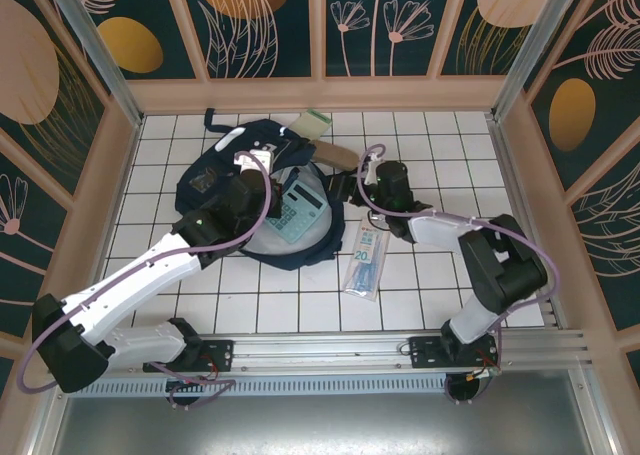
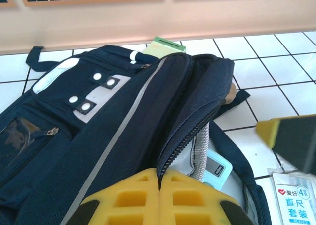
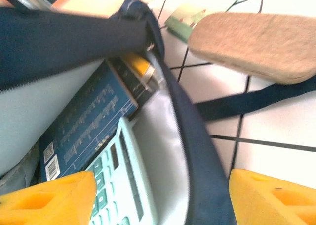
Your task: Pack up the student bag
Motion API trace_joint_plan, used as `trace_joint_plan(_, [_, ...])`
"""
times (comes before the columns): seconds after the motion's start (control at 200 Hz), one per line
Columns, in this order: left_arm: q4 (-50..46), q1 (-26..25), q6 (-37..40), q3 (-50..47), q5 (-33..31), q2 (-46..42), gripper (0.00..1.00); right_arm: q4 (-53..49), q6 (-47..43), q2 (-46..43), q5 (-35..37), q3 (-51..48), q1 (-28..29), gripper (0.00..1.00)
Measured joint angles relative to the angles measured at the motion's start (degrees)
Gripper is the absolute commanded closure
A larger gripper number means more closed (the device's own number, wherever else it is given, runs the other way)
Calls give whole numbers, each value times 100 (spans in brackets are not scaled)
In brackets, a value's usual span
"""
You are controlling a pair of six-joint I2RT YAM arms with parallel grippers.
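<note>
The student bag [image 1: 215, 180] lies open in the middle of the table, navy with pale grey lining. My left gripper [image 1: 270, 180] is shut on the zipper edge of its front flap [image 2: 163, 151], and its yellow fingers [image 2: 160, 178] hold that flap up. My right gripper [image 1: 345, 187] stands open at the bag's right rim [image 3: 207, 175], with nothing gripped between its fingertips [image 3: 160, 205]. Inside the bag a mint-green calculator [image 3: 118, 185] lies on the lining beside a blue book [image 3: 84, 126]. The calculator [image 1: 300, 210] also shows from above.
A packaged ruler set [image 1: 367, 260] lies on the tiles right of the bag. A tan pouch [image 1: 335, 155] and a green notebook [image 1: 317, 122] sit behind the bag. A dark strap [image 3: 256, 99] trails across the tiles. Wooden walls enclose the table.
</note>
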Motion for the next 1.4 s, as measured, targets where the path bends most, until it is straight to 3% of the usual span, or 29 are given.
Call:
trace_joint_plan(0.29, [-39,0,-66,-66,4,-35,100,-1106,428,-1609,883,-1147,-66,36])
trace_joint_plan(0.51, [20,0,-63,-81,50,-33,100,-2017,1172,-3427,914,-2446,-59,44])
trace_joint_plan(0.636, [48,0,-63,-87,85,-2,100,-2404,1631,-4013,804,-2935,31,47])
trace_joint_plan(0.946, [90,0,-68,-87,186,59,100,-2553,2507,-3644,719,-3128,511,48])
trace_joint_plan(1.401, [138,0,-85,-122,221,59,100,-1871,2721,-2771,684,-2916,850,47])
